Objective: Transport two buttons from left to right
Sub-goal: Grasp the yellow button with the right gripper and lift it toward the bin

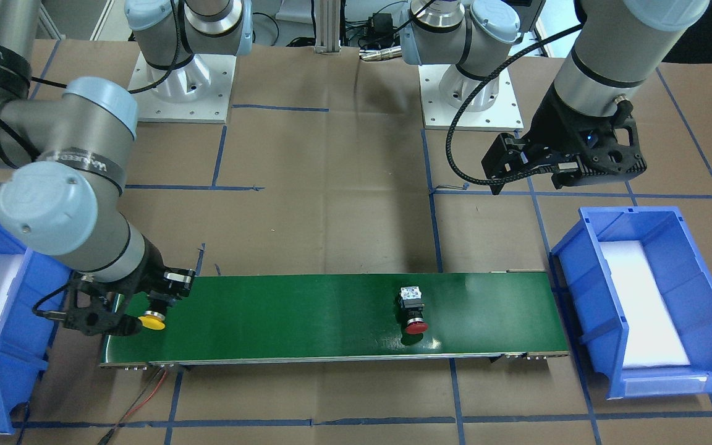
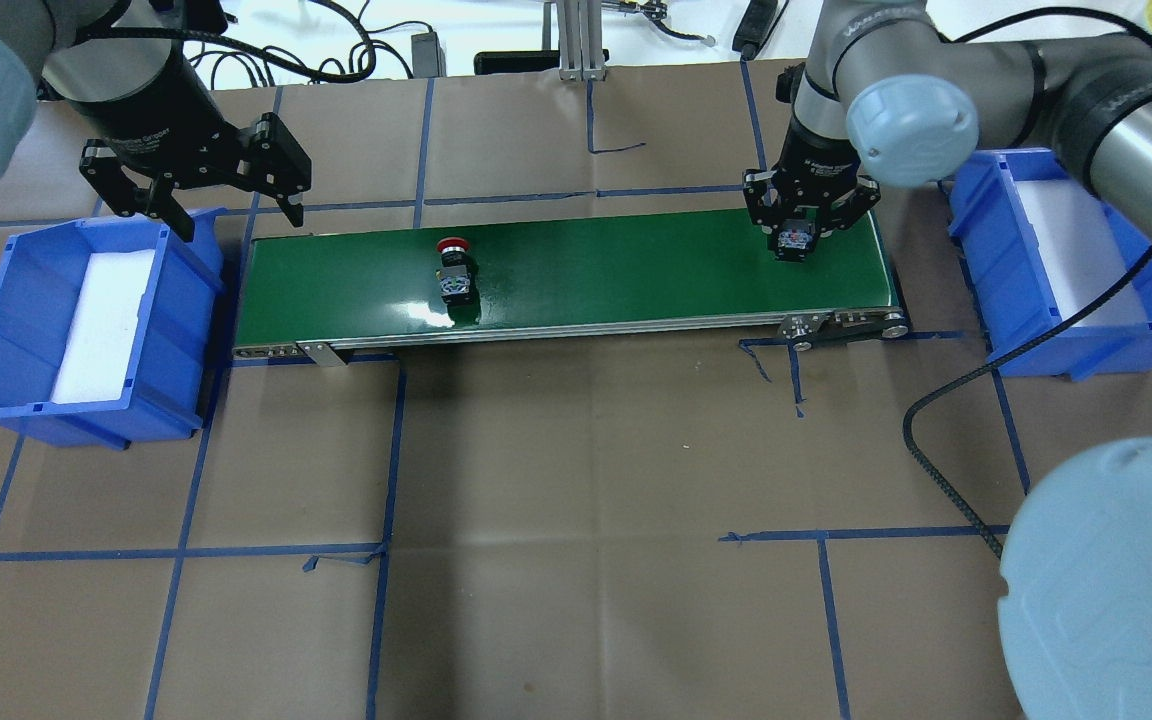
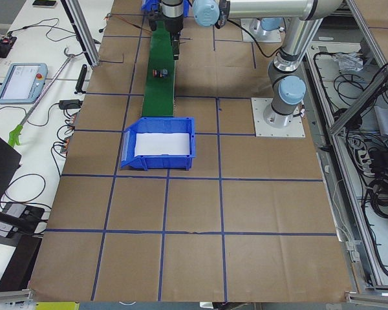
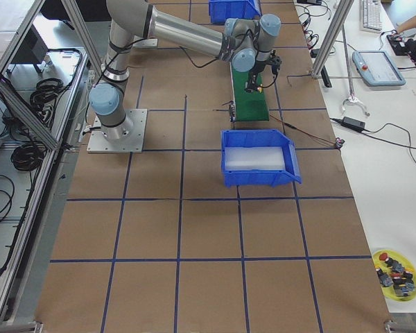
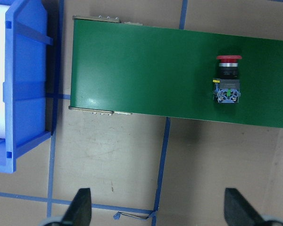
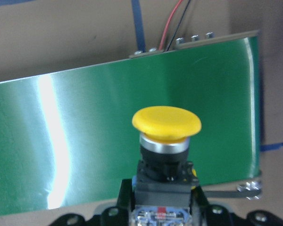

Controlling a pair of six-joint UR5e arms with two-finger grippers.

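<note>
Brown paper crossed by blue tape lines is seen covering the table [image 2: 576, 500], and a long green belt [image 2: 616, 270] is being carried on it, running left to right. At each end of the belt a blue bin lined with a white pad is being kept: the left bin [image 2: 176, 330] just beside the left end, the right bin [image 2: 1096, 350] just beyond the right end.

The red button [image 2: 455, 272] is being left lying on its side on the belt, in its left half, with the red cap turned toward the far edge. It is well apart from both grippers.

The yellow button [image 6: 166, 125] is being held at the right end of the belt by the right gripper [image 2: 796, 243], whose jaws are being pressed against the dark body while the yellow cap is pointed to the far side. Whether the button is being rested on the belt or held just clear of it cannot be told.

The left gripper [image 2: 236, 222] is being held high over the table beside the belt's near edge, towards its left end, its jaws spread wide with nothing between them.
</note>
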